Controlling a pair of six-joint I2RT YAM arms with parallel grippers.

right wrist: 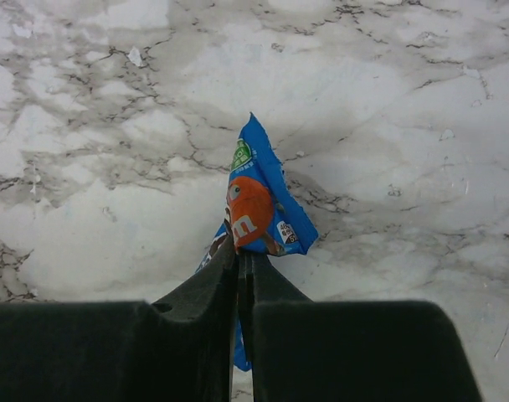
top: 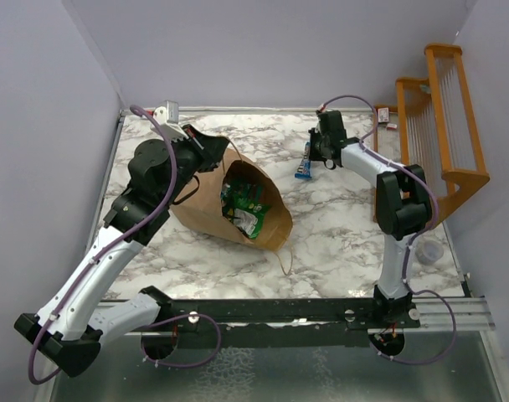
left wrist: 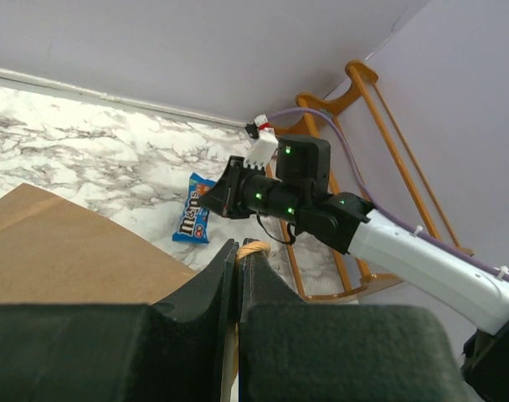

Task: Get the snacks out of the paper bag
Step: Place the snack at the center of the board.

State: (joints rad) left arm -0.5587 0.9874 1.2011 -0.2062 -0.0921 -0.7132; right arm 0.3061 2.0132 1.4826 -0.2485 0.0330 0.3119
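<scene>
1. Pinching the thin handle point(left wrist: 254, 248) of the paper bag point(top: 200, 205) with the left end effector point(left wrist: 239, 251), squeezed tight shut.
2. Bag lying tipped on the marble surface point(top: 338, 243), mouth wide open.
3. Inside the mouth, green snacks point(top: 244, 205) in a little pile.
4. Gripping a blue packet point(right wrist: 259, 209) by its edge with the right end effector point(right wrist: 238, 251), closed narrow on it.
5. Packet out of the bag, off to its right.
6. Orange rack point(top: 443, 117) at the far right.
</scene>
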